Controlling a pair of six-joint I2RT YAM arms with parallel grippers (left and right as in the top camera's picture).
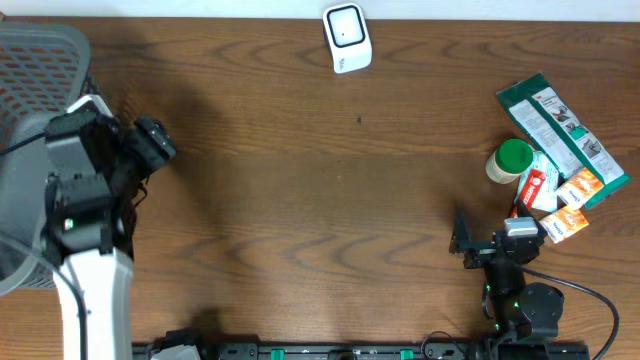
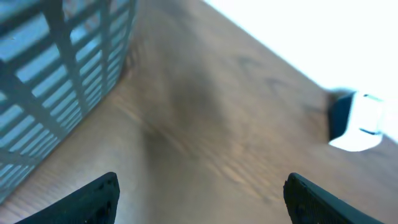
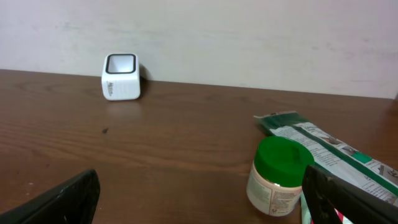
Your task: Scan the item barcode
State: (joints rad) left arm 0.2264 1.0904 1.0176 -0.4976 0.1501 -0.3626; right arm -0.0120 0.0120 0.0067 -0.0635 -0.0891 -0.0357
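Noting left gripper (nine o'clock) and right gripper (five o'clock) both released, empty. The white jar with green lid stands at three o'clock; I should grip below the lid, label toward the white boxy scanner at twelve.

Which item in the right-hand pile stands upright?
The white jar with the green lid; the long green packet and small orange boxes beside it lie flat.
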